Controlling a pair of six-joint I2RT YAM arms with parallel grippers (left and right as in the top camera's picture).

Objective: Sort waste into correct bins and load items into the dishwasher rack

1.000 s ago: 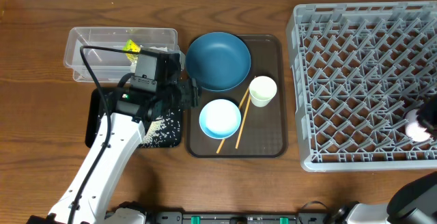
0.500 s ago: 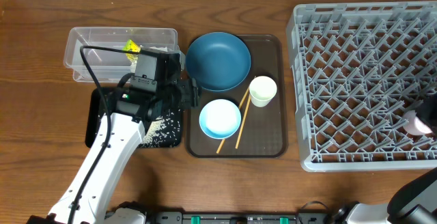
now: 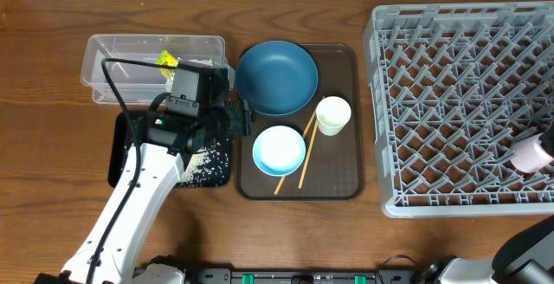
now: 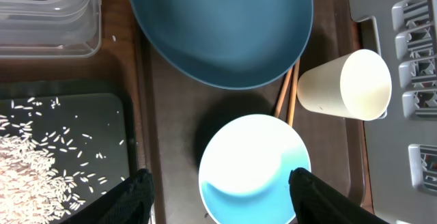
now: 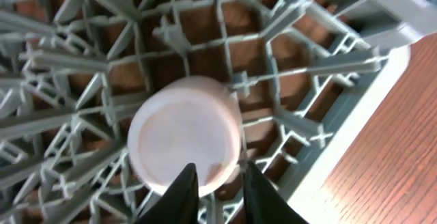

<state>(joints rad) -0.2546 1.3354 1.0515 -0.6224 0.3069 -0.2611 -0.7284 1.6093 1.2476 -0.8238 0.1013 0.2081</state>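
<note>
My left gripper hangs open beside the white-and-pale-blue bowl, its fingers well apart. The bowl, dark-blue plate, cream cup and two chopsticks lie on the brown tray. In the grey dishwasher rack, near its front right corner, stands the pink cup. My right gripper is just clear of its near edge, fingers nearly shut and empty. The clear tub holds the yellow-green wrapper. Rice lies in the black tray.
The rack's upright pegs crowd around the pink cup. The left arm reaches over the black tray and the tub's near corner. Bare wooden table lies left of the bins and along the front edge.
The pink cup has shifted slightly and settled among the pegs. The right gripper's fingers have eased a little apart. The left arm has not moved.
</note>
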